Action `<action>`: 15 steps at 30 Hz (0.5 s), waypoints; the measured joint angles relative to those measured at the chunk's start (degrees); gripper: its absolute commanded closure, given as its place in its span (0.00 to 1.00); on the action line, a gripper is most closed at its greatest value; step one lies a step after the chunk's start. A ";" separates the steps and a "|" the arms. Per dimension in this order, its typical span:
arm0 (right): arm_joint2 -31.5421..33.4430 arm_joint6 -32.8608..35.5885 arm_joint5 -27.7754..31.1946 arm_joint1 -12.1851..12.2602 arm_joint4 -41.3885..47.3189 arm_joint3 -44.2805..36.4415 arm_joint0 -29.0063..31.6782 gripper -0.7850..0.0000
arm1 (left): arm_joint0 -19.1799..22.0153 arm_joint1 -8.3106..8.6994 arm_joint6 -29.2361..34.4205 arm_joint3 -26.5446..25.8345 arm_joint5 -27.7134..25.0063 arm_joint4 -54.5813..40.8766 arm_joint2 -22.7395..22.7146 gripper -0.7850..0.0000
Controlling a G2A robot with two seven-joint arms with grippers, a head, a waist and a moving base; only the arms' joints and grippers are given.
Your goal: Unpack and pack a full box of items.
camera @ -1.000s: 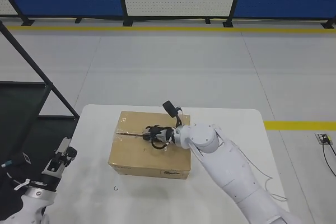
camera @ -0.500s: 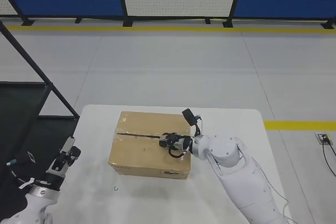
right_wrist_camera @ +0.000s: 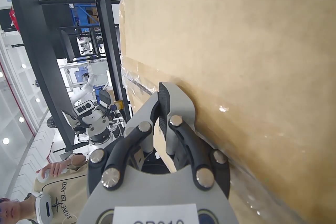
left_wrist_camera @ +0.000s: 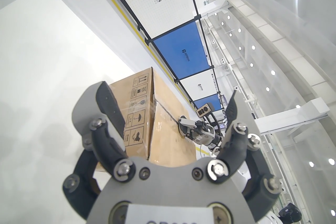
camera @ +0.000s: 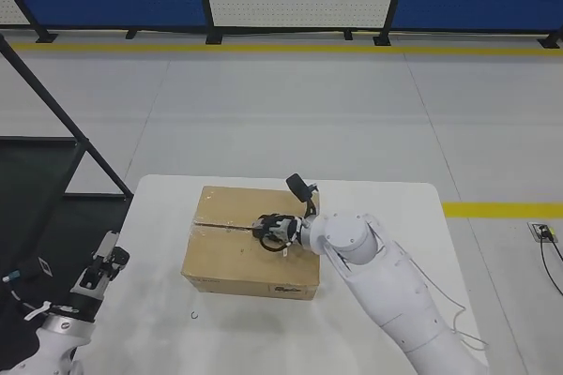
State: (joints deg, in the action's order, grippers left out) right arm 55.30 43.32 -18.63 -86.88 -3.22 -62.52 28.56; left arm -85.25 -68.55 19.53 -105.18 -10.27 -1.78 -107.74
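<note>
Left gripper (camera: 107, 262) sits at the left edge of the white table (camera: 385, 309), well apart from the box and pointed toward it. In its wrist view the left gripper (left_wrist_camera: 168, 93) has its fingers (left_wrist_camera: 109, 104) spread wide with nothing between them. The cardboard box (camera: 249, 258) stands closed on the table's centre-left. A taped seam (camera: 220, 225) runs across its top, and handling symbols are printed on the end face turned to the left arm. A small item (camera: 195, 313) lies on the table just before the box, too small to identify. Right gripper (camera: 267, 228) rests on the box top at the seam, right of its middle. In its wrist view the right gripper (right_wrist_camera: 162, 101) has its fingers pressed together, gripping nothing visible, and lies against the cardboard (right_wrist_camera: 236, 51) beside the tape (right_wrist_camera: 136, 80).
</note>
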 measured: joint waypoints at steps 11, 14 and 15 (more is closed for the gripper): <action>4.88 0.43 -2.43 2.04 -2.27 -6.73 4.89 1.00 | 1.93 0.27 1.41 -0.32 0.40 1.21 1.80 0.00; 6.74 0.02 -3.32 2.71 -2.92 -8.79 6.69 1.00 | 2.27 0.33 1.75 -0.32 0.35 1.46 2.36 0.00; 7.31 -0.08 -3.56 2.90 -3.10 -9.32 7.22 1.00 | 2.28 0.34 1.80 -0.37 0.33 1.46 2.46 0.00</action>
State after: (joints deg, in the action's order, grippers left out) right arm 62.61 43.24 -22.19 -83.98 -6.32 -71.85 35.78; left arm -82.97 -68.21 21.33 -105.55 -9.94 -0.32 -105.28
